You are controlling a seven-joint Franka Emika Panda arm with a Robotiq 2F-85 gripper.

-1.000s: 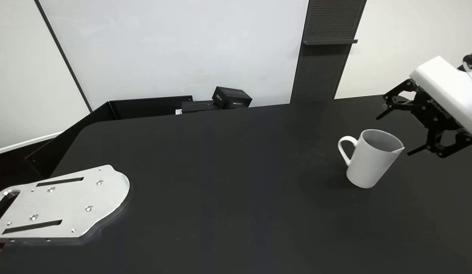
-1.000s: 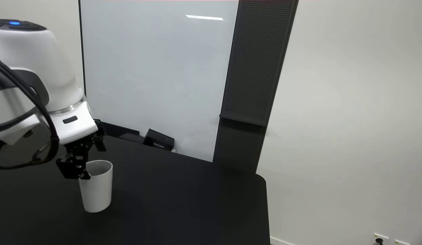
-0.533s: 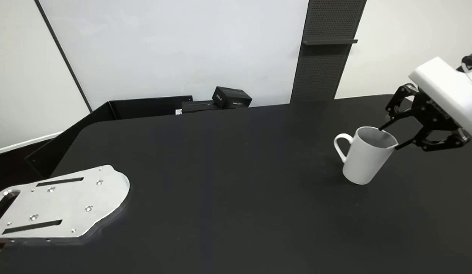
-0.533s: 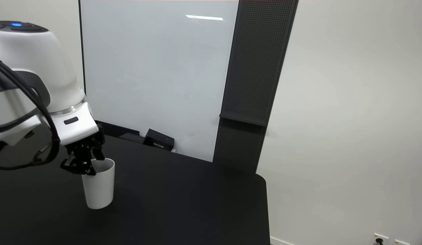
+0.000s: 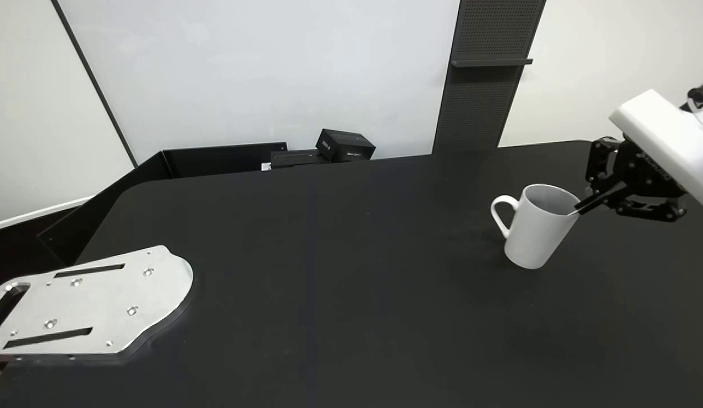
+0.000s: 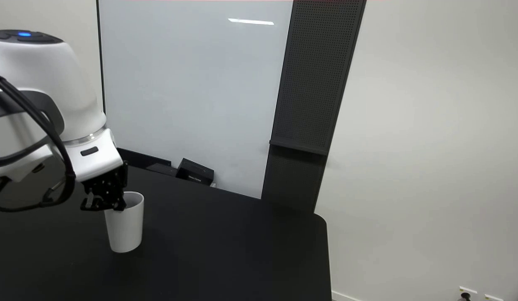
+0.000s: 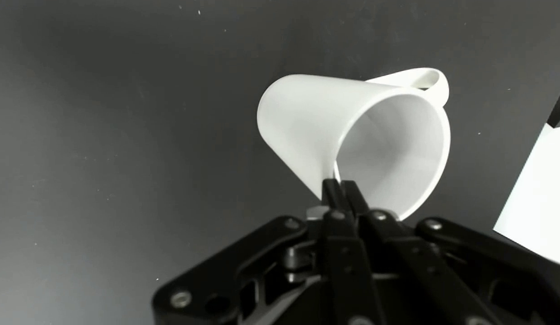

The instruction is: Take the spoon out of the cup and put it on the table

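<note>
The white cup (image 5: 534,238) stands on the black table (image 5: 329,272), its loop handle turned away from the arm. In the wrist view the cup (image 7: 302,113) opens toward the camera. Only a thin white sliver of the spoon (image 7: 336,170) shows, running along the inner wall up to the rim. At that rim my gripper (image 7: 338,181) has its fingertips closed around the sliver, with the spoon's bowl hidden inside the cup. In both exterior views the gripper (image 5: 578,207) reaches the cup's arm-side edge at a slant.
A flat white metal plate (image 5: 96,306) with slots lies at the table's near corner in an exterior view. Behind the table's far edge sit black boxes (image 5: 346,146) in a dark tray. A whiteboard (image 5: 261,73) and a dark perforated panel (image 6: 313,83) back the scene.
The gripper's fingers have come together from wide apart onto the spoon at the rim. The cup has shifted slightly over the table, away from the arm.
</note>
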